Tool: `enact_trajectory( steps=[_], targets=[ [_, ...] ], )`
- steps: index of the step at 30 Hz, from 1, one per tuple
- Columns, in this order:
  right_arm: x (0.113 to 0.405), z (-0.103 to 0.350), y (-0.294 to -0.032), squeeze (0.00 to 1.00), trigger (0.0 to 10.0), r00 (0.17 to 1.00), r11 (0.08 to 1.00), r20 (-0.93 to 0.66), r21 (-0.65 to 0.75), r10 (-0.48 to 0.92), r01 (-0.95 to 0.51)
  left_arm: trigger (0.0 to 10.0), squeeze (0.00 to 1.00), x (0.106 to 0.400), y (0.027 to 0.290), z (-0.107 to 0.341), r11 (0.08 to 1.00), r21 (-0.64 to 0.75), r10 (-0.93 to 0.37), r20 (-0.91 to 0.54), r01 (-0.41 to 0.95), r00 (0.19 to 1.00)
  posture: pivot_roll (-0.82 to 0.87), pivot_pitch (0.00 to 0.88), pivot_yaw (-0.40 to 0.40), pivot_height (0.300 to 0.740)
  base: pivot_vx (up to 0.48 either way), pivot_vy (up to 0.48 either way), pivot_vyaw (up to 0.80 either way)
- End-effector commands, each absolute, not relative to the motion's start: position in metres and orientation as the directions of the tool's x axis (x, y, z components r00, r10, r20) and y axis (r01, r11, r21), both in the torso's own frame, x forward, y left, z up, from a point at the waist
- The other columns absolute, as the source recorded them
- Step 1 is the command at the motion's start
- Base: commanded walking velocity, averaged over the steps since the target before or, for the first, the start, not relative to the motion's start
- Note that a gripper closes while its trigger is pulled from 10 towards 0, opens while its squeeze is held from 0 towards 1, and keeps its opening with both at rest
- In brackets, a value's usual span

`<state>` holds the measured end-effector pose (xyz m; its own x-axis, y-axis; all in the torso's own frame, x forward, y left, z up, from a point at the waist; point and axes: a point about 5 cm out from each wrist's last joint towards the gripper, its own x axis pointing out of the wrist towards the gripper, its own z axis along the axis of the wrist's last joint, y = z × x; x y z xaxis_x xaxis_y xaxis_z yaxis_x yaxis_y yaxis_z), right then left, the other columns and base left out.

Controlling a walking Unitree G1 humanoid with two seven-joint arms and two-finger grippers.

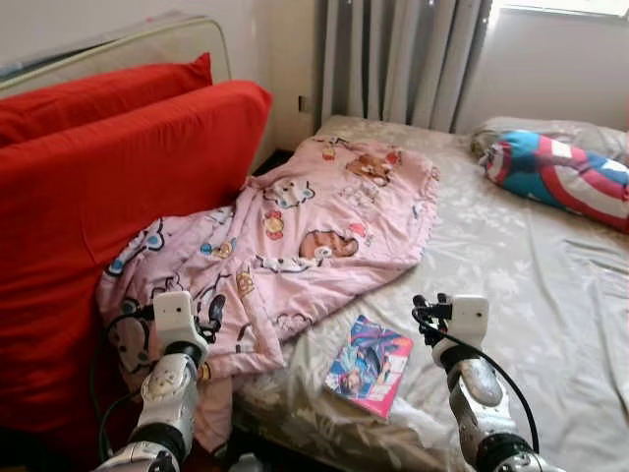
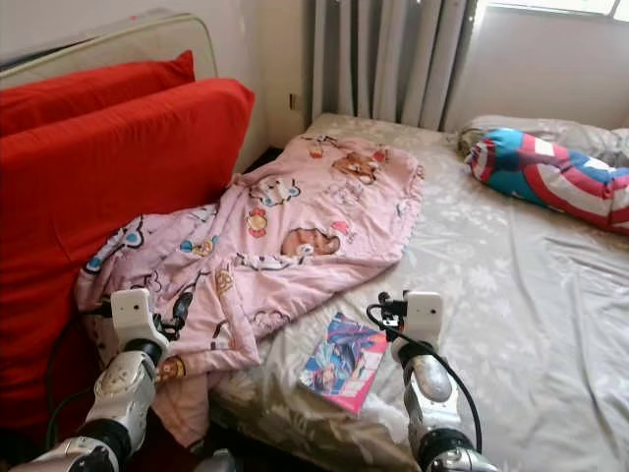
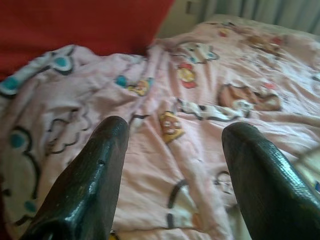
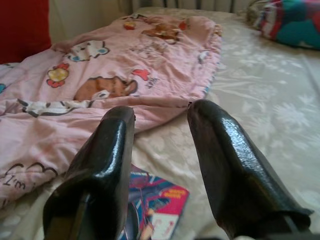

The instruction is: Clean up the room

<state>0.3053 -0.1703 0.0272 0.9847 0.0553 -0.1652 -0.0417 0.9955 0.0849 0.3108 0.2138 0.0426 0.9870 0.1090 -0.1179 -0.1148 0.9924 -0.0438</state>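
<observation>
Pink blanket (image 1: 295, 236) sprawls beside book (image 1: 370, 365); left gripper (image 3: 175, 145), right gripper (image 4: 160, 125) both spread.

Silver arms (image 1: 167, 393); black cables; glossy black fingers (image 3: 85, 185).

Head stereo pair looks down across bed (image 1: 491, 256); wrist cameras low, close, share pink blanket (image 3: 200, 100).

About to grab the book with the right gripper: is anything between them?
Nothing visible. The right gripper, open, hangs above the book, which lies bare on the bed sheet, just clear of the pink blanket's edge.
</observation>
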Motion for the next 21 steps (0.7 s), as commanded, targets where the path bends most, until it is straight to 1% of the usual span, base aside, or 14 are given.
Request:
enact_trajectory(
  steps=[1,12,14,16,21],
  targets=[
    [0.3056,0.0281,-0.172,0.0,10.0,0.985,0.996,-0.164,0.082,0.055,-0.042,10.0,0.0,0.3122,0.2118,0.0427,0.993,-0.047,0.1,-0.128,-0.106,0.987,-0.01,0.0,-0.011,0.655,0.0,0.0,0.0],
    [0.3049,0.0276,-0.1712,0.0,10.0,0.984,0.995,-0.166,0.085,0.057,-0.044,10.0,0.0,0.3124,0.2118,0.0427,0.993,-0.05,0.096,-0.129,-0.103,0.987,-0.01,0.0,-0.01,0.655,0.0,0.0,0.0],
    [0.3049,0.0255,-0.171,0.0,10.0,0.98,0.996,-0.191,0.08,0.054,-0.039,10.0,0.0,0.3123,0.2118,0.0421,0.993,-0.051,0.094,-0.135,-0.102,0.986,-0.01,0.0,-0.009,0.655,0.0,0.0,0.0],
    [0.3047,0.0246,-0.171,0.0,10.0,0.978,0.996,-0.2,0.082,0.053,-0.037,10.0,0.0,0.3122,0.2119,0.0416,0.994,-0.051,0.094,-0.139,-0.102,0.986,-0.01,0.0,-0.01,0.651,0.0,0.0,0.0],
    [0.3036,0.0218,-0.1722,0.0,10.0,0.974,0.996,-0.221,0.083,0.057,-0.04,10.0,0.0,0.3116,0.2118,0.0402,0.994,-0.054,0.09,-0.149,-0.099,0.985,-0.01,0.0,-0.01,0.616,0.0,0.0,0.0]
  ],
)
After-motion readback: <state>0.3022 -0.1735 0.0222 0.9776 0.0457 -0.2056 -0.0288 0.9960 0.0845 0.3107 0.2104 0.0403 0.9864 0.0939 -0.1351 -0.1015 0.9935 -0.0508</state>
